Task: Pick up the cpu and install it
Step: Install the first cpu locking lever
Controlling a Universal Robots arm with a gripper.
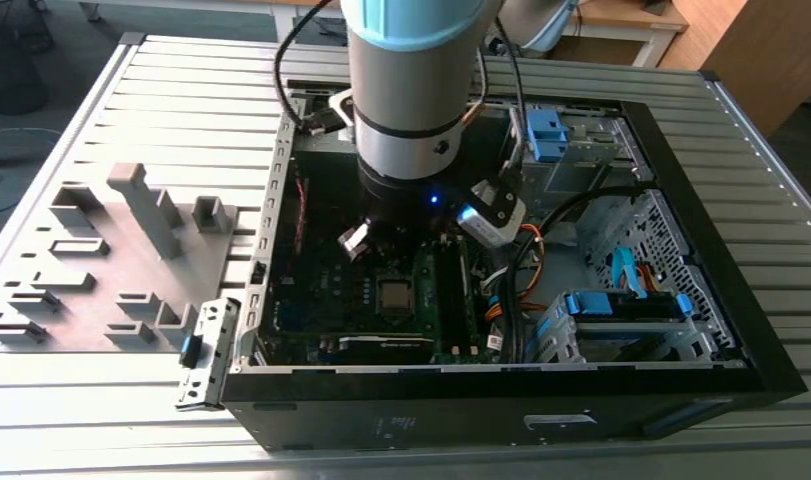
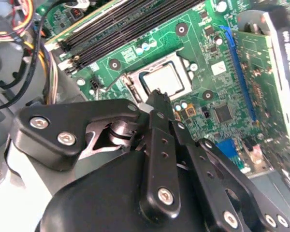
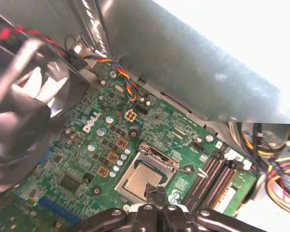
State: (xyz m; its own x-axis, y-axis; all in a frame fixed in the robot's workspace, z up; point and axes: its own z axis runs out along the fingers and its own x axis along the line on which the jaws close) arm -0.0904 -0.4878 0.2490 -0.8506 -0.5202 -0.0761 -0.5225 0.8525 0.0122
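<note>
1. Claw (image 2: 156,95): black linkage, foreground. Tips look pressed together w/ nothing between, ending at the cpu's edge; contact can't be told.
2. Cpu (image 2: 167,79): silver-grey top, lying flat in socket (image 2: 135,77).
3. Motherboard (image 2: 203,43): green, carries items 2 and 4–5.
4. RAM slots (image 2: 121,26): black, parallel, beyond socket.
5. Blue slot (image 2: 238,72): long, beside expansion card (image 2: 261,67), which stands on edge.
6. Cables (image 2: 19,34): yellow and black bundle, off the board's edge.
</note>
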